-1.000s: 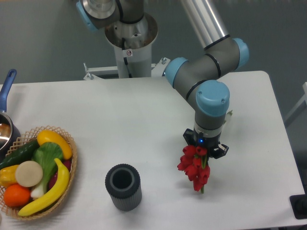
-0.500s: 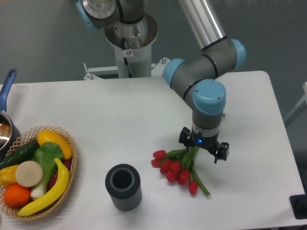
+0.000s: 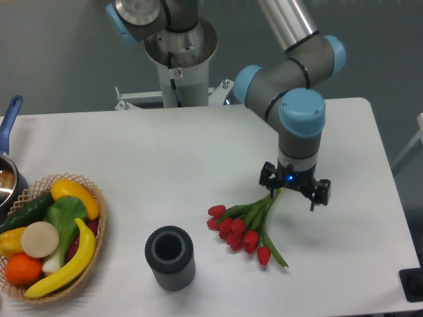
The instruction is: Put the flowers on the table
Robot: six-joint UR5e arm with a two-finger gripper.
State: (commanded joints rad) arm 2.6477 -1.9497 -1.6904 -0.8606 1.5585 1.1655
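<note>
The flowers [image 3: 239, 228], a bunch of red tulip buds on green stems, lie flat on the white table [image 3: 165, 158], right of the middle near the front. The buds point left and toward the front, and the stem ends point up-right. My gripper [image 3: 295, 191] hangs just above the stem ends at the bunch's upper right. Its jaws stand apart and hold nothing. The stem tips reach in below the gripper, and I cannot tell whether they touch it.
A dark grey ribbed cylinder vase [image 3: 170, 257] stands left of the flowers near the front edge. A wicker basket [image 3: 99, 232] of fruit and vegetables sits at the front left. A pot with a blue handle [image 3: 9, 119] is at the left edge.
The bunch hung upright from the shut gripper one second ago. It then dropped flat onto the table. The gripper has since let go and moved right and up, off the bunch.
</note>
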